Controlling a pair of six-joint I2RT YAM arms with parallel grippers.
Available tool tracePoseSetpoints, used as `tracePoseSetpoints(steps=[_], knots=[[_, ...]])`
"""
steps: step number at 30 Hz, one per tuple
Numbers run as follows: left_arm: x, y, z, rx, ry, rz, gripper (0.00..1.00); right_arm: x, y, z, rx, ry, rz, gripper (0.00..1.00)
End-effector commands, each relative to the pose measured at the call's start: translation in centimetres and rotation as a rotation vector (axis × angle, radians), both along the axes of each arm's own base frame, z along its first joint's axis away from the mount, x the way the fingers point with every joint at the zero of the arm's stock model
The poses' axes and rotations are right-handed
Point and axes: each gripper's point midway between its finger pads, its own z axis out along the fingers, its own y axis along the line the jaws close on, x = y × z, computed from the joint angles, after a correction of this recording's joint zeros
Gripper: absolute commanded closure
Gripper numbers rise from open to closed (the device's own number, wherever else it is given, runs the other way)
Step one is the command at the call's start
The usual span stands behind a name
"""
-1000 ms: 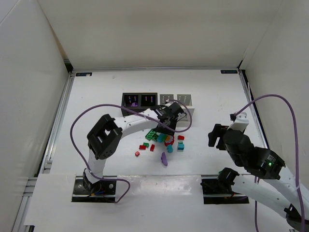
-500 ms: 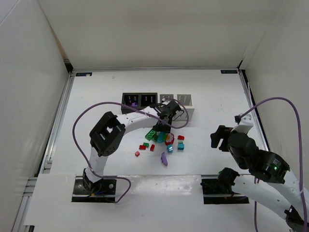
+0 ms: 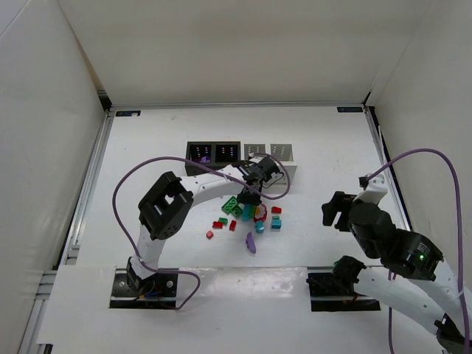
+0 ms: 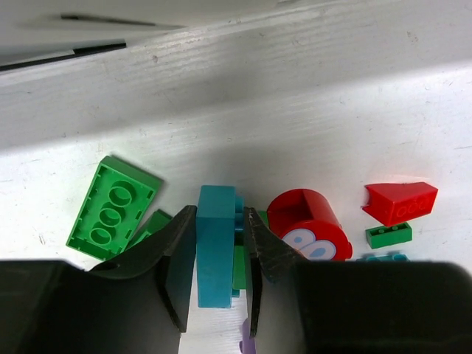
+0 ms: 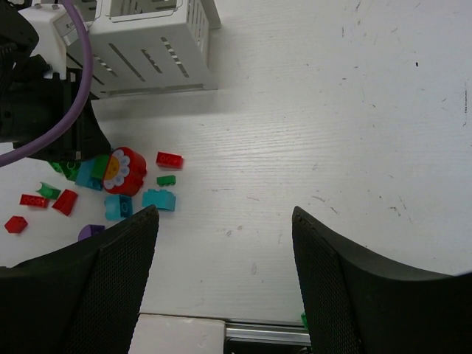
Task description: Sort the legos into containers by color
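Left gripper (image 4: 217,214), jaws pressed to both sides of one teal brick (image 4: 216,254) in the lego heap.

Teal brick: upright on the table (image 3: 332,147), lengthwise between the two dark fingers (image 4: 177,258). Green plate brick (image 4: 112,208): just left of the teal brick, flat, hollow underside up, with a second green piece tucked between them. Round red piece (image 4: 306,221) with a white face: just right of the teal brick, beside the right-hand finger. Red sloped brick (image 4: 400,202) and small green brick (image 4: 389,234): farther right of it, apart from the heap. Containers (image 3: 240,153): near the teal brick on its far side, a joined row, two black then two white. Right gripper (image 5: 223,217): well right of the teal brick, jaws wide apart, holding nothing, over bare table.
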Motion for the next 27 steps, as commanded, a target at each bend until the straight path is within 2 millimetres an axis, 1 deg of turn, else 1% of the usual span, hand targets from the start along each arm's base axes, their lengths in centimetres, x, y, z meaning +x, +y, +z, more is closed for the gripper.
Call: tracePoseSetpoints(steps=[1, 2, 3, 4, 5, 7, 8, 9, 10, 11, 12, 13, 14, 15, 16, 17, 18, 19, 20, 21, 22, 23, 24, 25, 26, 27], knots=[[-0.4, 0.1, 1.6, -0.012, -0.001, 0.024, 0.93, 0.1, -0.2, 0.4, 0.002, -0.018, -0.001, 0.25], [-0.4, 0.2, 2.1, -0.010, -0.007, 0.026, 1.00, 0.0, 0.1, 0.5, 0.007, -0.016, 0.013, 0.25], [-0.4, 0.3, 2.5, -0.013, -0.011, 0.034, 1.00, 0.0, 0.2, 0.6, 0.009, -0.017, 0.019, 0.25], [-0.2, -0.1, 3.6, -0.040, -0.032, 0.029, 1.00, 0.0, 0.4, 0.6, 0.014, -0.018, 0.021, 0.26], [0.1, -0.1, 4.7, -0.056, -0.056, 0.036, 1.00, 0.0, 0.6, 0.7, 0.017, -0.018, 0.031, 0.26], [0.3, 0.0, 5.9, -0.070, -0.082, 0.032, 1.00, -0.1, 1.3, 0.9, 0.036, -0.024, 0.062, 0.26], [0.7, 0.1, 8.0, -0.098, -0.125, 0.048, 1.00, -0.2, 2.0, 0.8, 0.040, -0.021, 0.097, 0.26], [0.8, 0.3, 8.8, -0.103, -0.144, 0.052, 1.00, -0.1, 3.0, 1.0, 0.061, -0.031, 0.132, 0.26], [0.9, 0.6, 10.1, -0.110, -0.173, 0.055, 1.00, -0.1, 3.5, 1.0, 0.061, -0.033, 0.153, 0.26], [1.0, 0.9, 11.6, -0.122, -0.208, 0.058, 1.00, -0.2, 4.3, 0.9, 0.062, -0.032, 0.199, 0.26], [1.1, 1.2, 12.3, -0.119, -0.233, 0.059, 1.00, -0.1, 5.5, 1.2, 0.077, -0.044, 0.235, 0.26], [1.1, 1.4, 13.8, -0.140, -0.263, 0.060, 1.00, -0.4, 7.3, 1.6, 0.114, -0.042, 0.311, 0.26], [0.9, 1.7, 15.0, -0.154, -0.284, 0.058, 1.00, -0.2, 8.5, 2.3, 0.118, -0.075, 0.357, 0.25], [0.8, 2.2, 16.3, -0.162, -0.320, 0.060, 1.00, -0.8, 10.0, 1.9, 0.117, -0.055, 0.428, 0.23], [0.7, 2.3, 16.8, -0.168, -0.334, 0.056, 1.00, -0.5, 10.9, 2.2, 0.127, -0.067, 0.442, 0.23], [0.4, 2.3, 17.2, -0.173, -0.344, 0.048, 1.00, -0.2, 11.5, 3.0, 0.144, -0.092, 0.449, 0.21], [-0.1, 2.9, 18.8, -0.196, -0.380, 0.052, 1.00, 0.1, 11.9, 3.2, 0.142, -0.099, 0.455, 0.19], [-0.5, 3.2, 19.0, -0.197, -0.388, 0.040, 1.00, 0.4, 13.3, 3.7, 0.146, -0.118, 0.492, 0.16], [-0.9, 3.3, 20.8, -0.243, -0.434, 0.029, 1.00, 0.6, 13.6, 4.5, 0.151, -0.132, 0.507, 0.13], [-1.3, 3.0, 21.7, -0.268, -0.452, 0.010, 1.00, 0.7, 14.2, 4.2, 0.150, -0.114, 0.526, 0.10], [-1.6, 3.5, 21.3, -0.256, -0.456, 0.009, 1.00, 1.5, 14.6, 5.0, 0.159, -0.133, 0.528, 0.10], [-2.0, 3.6, 22.5, -0.285, -0.487, 0.006, 1.00, 1.0, 15.6, 5.6, 0.208, -0.124, 0.598, 0.10], [-2.3, 3.5, 23.0, -0.300, -0.501, -0.007, 1.00, 1.1, 16.2, 5.5, 0.225, -0.104, 0.620, 0.10], [-2.4, 4.1, 23.9, -0.312, -0.528, 0.005, 1.00, 1.9, 16.3, 6.1, 0.254, -0.113, 0.619, 0.10], [-2.7, 4.1, 23.9, -0.315, -0.530, -0.002, 1.00, 1.1, 17.4, 6.9, 0.320, -0.099, 0.724, 0.10], [-3.0, 4.1, 24.2, -0.316, -0.540, -0.018, 1.00, 1.3, 17.8, 7.9, 0.379, -0.113, 0.742, 0.10]])
